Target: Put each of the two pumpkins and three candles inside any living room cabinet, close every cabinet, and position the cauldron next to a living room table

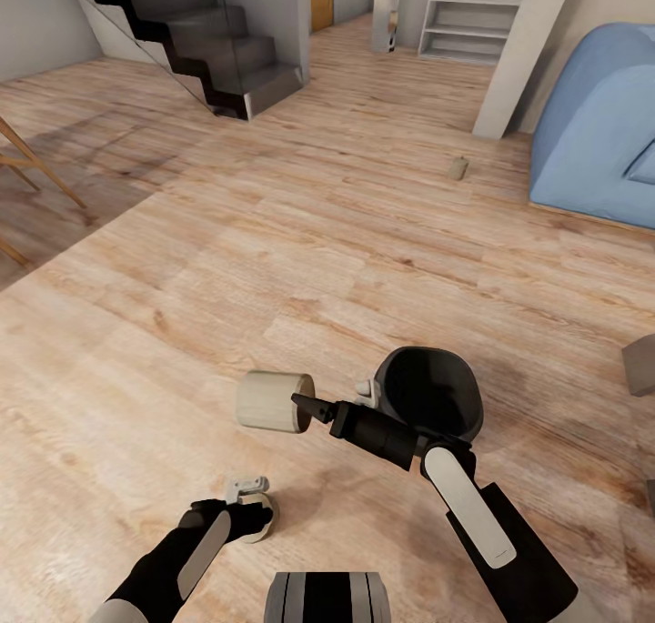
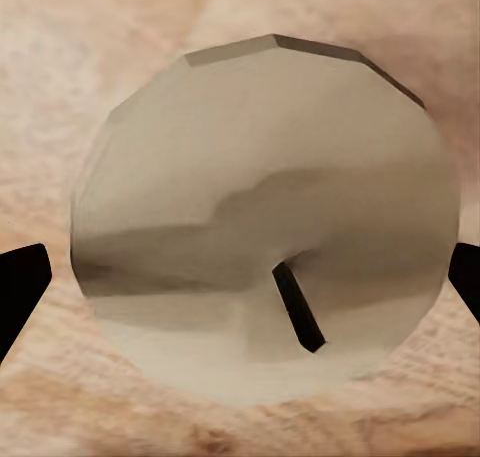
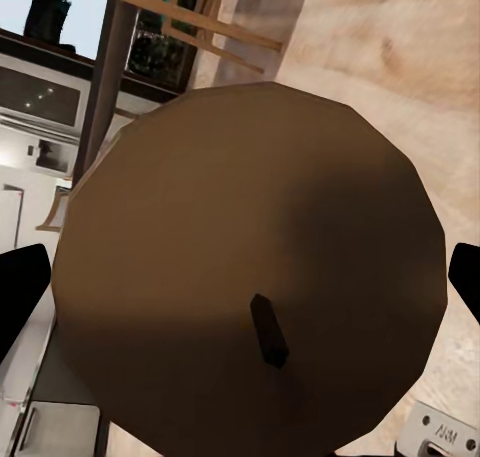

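From my head camera, my right gripper (image 1: 305,405) clamps a stubby beige wax candle (image 1: 270,402) sideways above the wood floor (image 1: 273,241), beside the matte-black round cauldron (image 1: 428,396); a third small tan candle (image 1: 458,167) stands far off near the blue sofa (image 1: 600,141). My left gripper (image 1: 250,496) holds another candle (image 1: 264,517) low. In the left wrist view, that pale candle (image 2: 265,217) sits between my fingertips (image 2: 20,287), seemingly gripped. In the right wrist view the brown-shaded candle (image 3: 250,277) does likewise. Smooth round sides could slip during driving.

Two tan candles (image 1: 273,402) (image 1: 258,517) (image 1: 458,167) are near the upright black cauldron (image 1: 429,394).
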Tool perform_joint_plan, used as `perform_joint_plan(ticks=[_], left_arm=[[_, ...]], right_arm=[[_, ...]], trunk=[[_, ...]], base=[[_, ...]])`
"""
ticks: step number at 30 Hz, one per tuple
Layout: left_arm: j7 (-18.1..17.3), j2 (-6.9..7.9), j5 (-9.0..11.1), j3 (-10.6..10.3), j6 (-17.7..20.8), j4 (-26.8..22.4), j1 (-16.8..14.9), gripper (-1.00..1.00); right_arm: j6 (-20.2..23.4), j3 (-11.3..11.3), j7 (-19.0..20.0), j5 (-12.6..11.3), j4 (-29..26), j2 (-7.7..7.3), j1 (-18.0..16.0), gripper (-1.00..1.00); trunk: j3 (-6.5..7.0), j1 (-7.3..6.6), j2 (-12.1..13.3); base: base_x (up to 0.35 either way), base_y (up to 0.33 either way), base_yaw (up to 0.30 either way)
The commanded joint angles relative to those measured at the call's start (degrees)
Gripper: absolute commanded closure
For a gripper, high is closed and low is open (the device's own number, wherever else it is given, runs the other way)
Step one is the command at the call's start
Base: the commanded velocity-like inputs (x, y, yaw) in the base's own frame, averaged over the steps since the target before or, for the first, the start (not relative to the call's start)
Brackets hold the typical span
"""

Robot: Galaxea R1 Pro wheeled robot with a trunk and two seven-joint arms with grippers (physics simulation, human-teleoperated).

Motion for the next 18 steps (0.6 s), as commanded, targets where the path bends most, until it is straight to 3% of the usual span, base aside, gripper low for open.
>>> perform_joint_plan(ticks=[1,18], left_arm=[[0.5,0.07,0.6,-0.3,0.1,-0.1,0.0,-1.00],[0.5,0.07,0.6,-0.5,0.1,-0.1,0.0,-1.00]], right_arm=[[0.2,0.0,0.0,-0.2,0.0,-0.03,0.0,1.00],[0.2,0.0,0.0,0.0,0.0,-0.03,0.0,1.00]], trunk=[[-0.04,-0.01,0.0],[-0.04,-0.01,0.0]], base=[[0.000,0.000,0.000],[0.000,0.000,0.000]])
